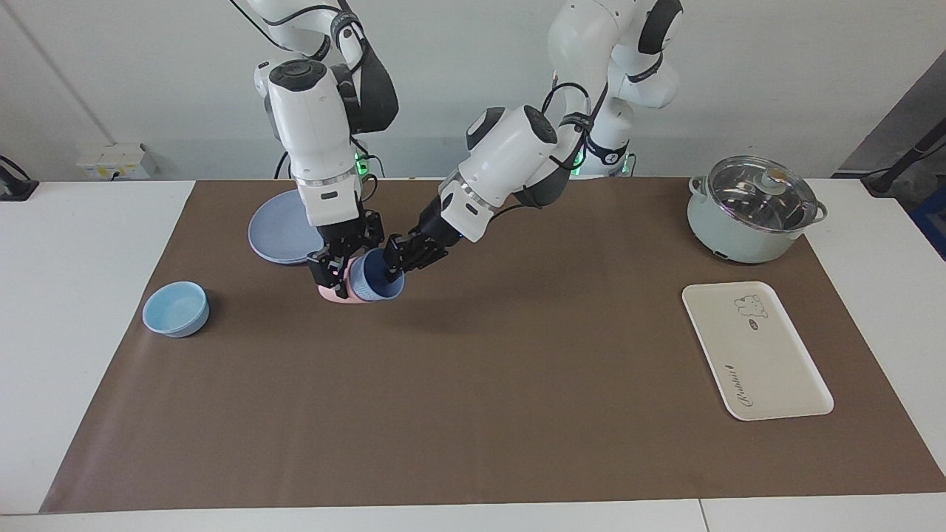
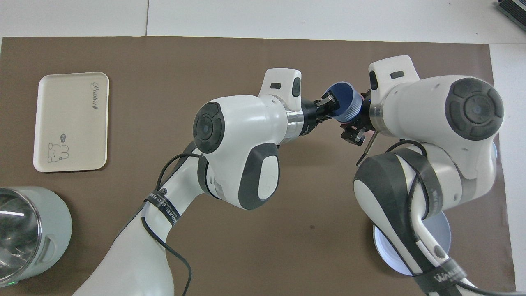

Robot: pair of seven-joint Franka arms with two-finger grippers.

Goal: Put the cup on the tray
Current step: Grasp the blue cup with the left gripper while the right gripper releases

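Observation:
The periwinkle-blue cup (image 1: 375, 282) is held tilted in the air, its base against the pink cup (image 1: 332, 294), near the round plate toward the right arm's end of the table. My left gripper (image 1: 395, 258) reaches across and is shut on the cup's rim, one finger inside the mouth. In the overhead view the cup (image 2: 344, 102) shows between my left gripper (image 2: 328, 105) and my right gripper (image 2: 355, 131). My right gripper (image 1: 336, 270) comes down from above and holds the pink cup. The cream-white tray (image 1: 754, 355) lies flat toward the left arm's end, and shows in the overhead view (image 2: 70, 119).
A round blue plate (image 1: 277, 229) lies just nearer to the robots than the cups. A light-blue bowl (image 1: 176, 308) stands toward the right arm's end. A lidded pale-green pot (image 1: 754, 210) stands beside the tray, nearer to the robots. A brown mat (image 1: 517, 384) covers the table.

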